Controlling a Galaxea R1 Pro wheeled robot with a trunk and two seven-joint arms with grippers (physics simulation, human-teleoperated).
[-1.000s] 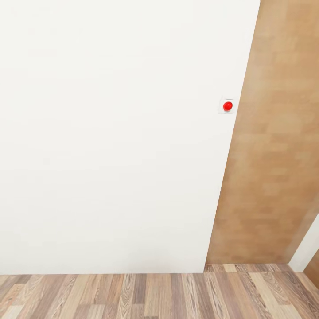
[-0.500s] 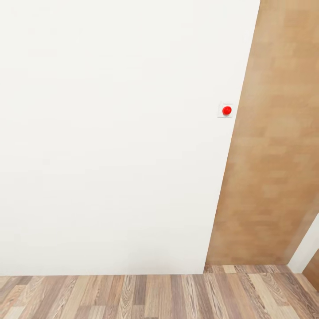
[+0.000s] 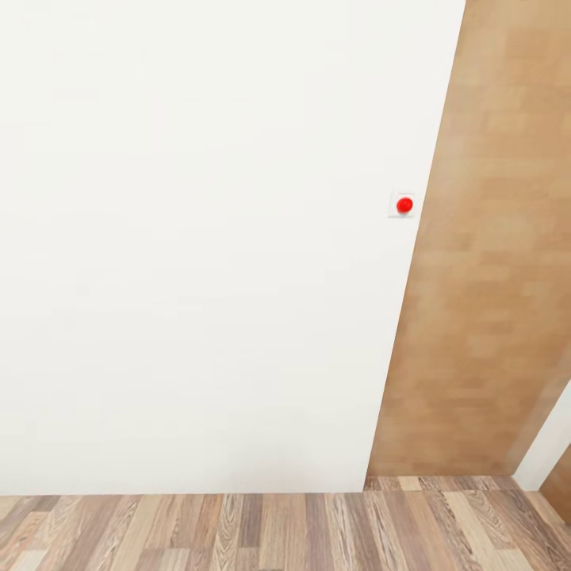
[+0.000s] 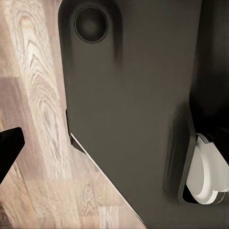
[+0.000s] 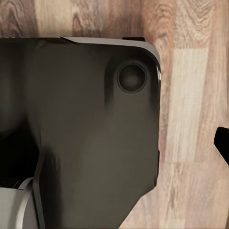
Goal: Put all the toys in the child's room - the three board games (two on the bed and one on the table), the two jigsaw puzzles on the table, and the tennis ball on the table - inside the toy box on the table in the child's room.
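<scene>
The board games, jigsaw puzzles, tennis ball, toy box, table and bed are all out of view. In the head view I face a plain white wall (image 3: 198, 238) from close by. In the left wrist view one dark fingertip (image 4: 8, 145) juts in over the wooden floor (image 4: 33, 95), beside my dark base (image 4: 129, 95). In the right wrist view another dark fingertip (image 5: 223, 142) pokes in over the floor (image 5: 191, 95), next to the base (image 5: 81, 119). Neither wrist view reveals how the jaws stand.
A small white wall plate with a red button (image 3: 404, 205) sits near the wall's right edge. A tall brown wooden panel (image 3: 492, 277) stands to its right. Wood-plank floor (image 3: 277, 531) runs along the bottom, with a white strip (image 3: 551, 440) at far right.
The whole head picture has slid down a little, the red button and the floor line with it, so the camera has moved. Nothing in the room has moved.
</scene>
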